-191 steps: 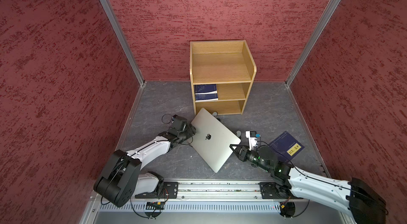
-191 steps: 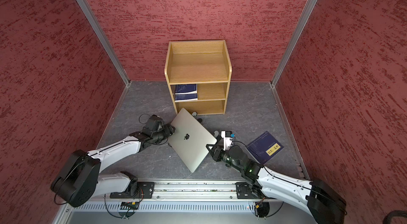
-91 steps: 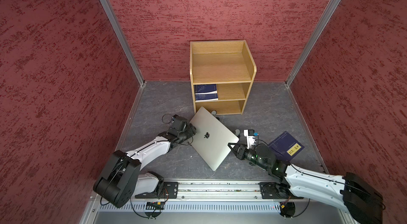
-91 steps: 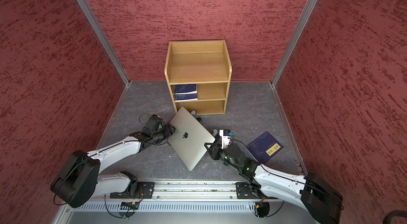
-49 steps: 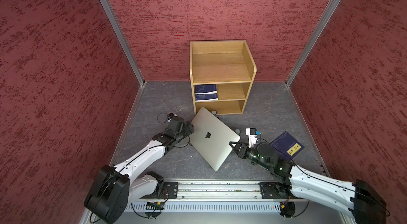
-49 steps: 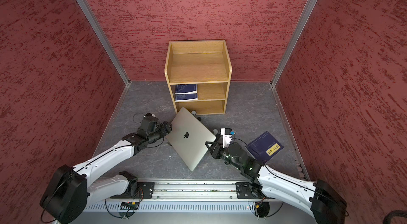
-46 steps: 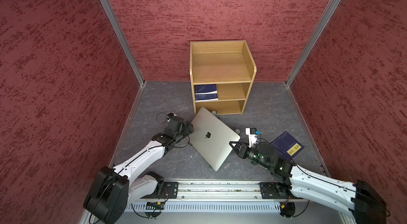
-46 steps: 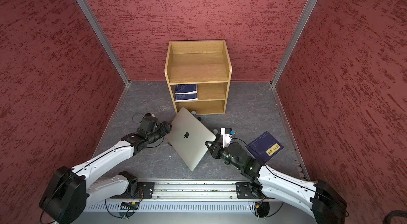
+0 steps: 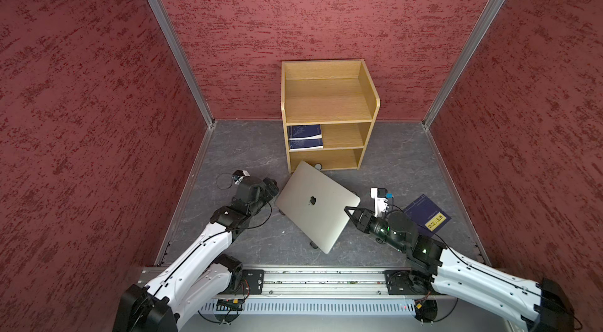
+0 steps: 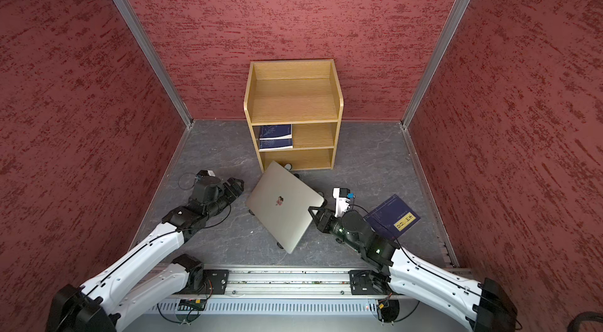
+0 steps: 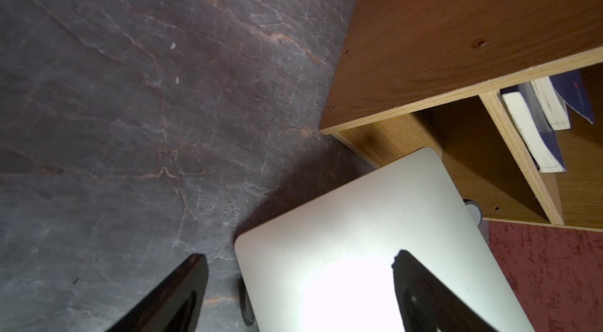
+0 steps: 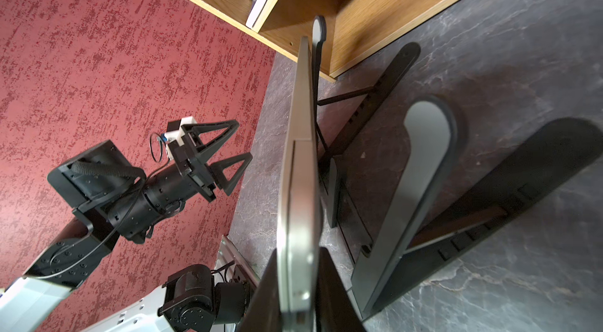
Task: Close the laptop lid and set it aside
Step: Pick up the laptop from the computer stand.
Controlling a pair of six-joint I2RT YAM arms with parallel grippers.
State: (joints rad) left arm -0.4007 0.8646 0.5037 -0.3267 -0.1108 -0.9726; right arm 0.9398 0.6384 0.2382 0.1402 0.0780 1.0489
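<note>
Standing against the back wall, a wooden shelf unit (image 9: 329, 102) holds dark blue books (image 9: 305, 137) stacked in its middle compartment, on the side toward the left arm. The laptop (image 9: 318, 216), its laptop lid (image 10: 284, 216) folded down with the logo facing up, sits tilted over a black folding stand (image 12: 424, 183) on the grey floor (image 9: 248, 151), its far corner just in front of the shelf's bottom compartment. The right gripper (image 9: 349, 213), arm reaching in low from the side, is clamped on the laptop's edge, one finger on each face. The left gripper (image 9: 275, 187), arm stretched forward, hovers just beside the opposite edge, jaws spread wide and holding nothing. Another blue book (image 9: 424, 216) lies on the floor beside the right arm.
</note>
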